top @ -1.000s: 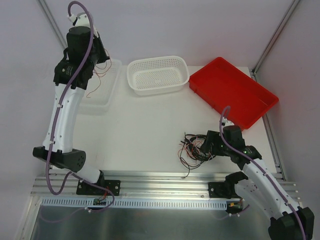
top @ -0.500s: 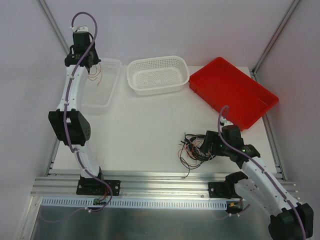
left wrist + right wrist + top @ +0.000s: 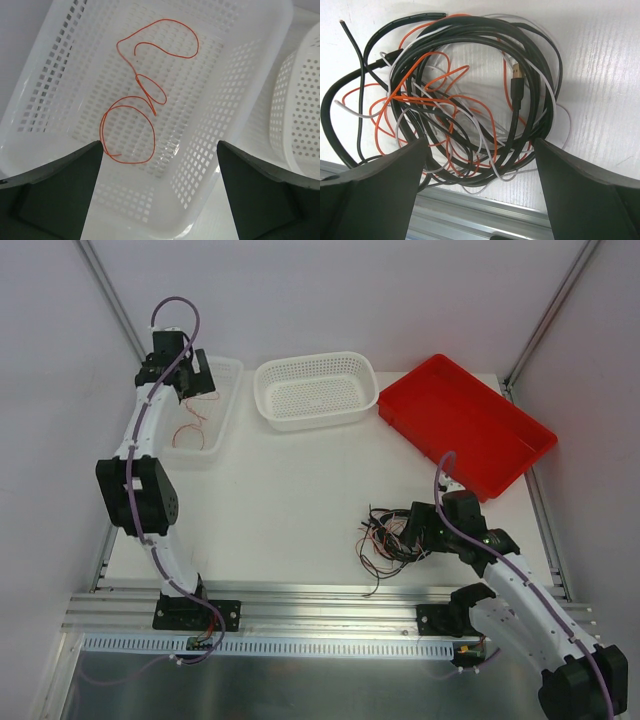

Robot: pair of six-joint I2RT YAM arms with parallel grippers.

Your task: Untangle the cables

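1. Left gripper: spread wide, clamped on nothing, hanging above the clear perforated bin at the table's far left corner.
2. Orange wire: lying loose on the bin floor, curled into several loops, apart from the gripper above it.
3. Right gripper: parted wide too, held low over the tangle, with one dark finger at each side of the heap and nothing pinched between them.
4. Tangle of cables: resting on the white table towards the near right, just beside the metal rail at the front edge.
5. Make-up of the heap: thick black cords coiled in overlapping rings, with thin orange wires and thin white wires threaded through and under them.
6. Gold-tipped plug: on the end of a black cord, lying inside the coil on its right side.
7. White basket: standing just right of the bin, at the back of the table.
8. Red tray: angled at the far right corner, well apart from the tangle.
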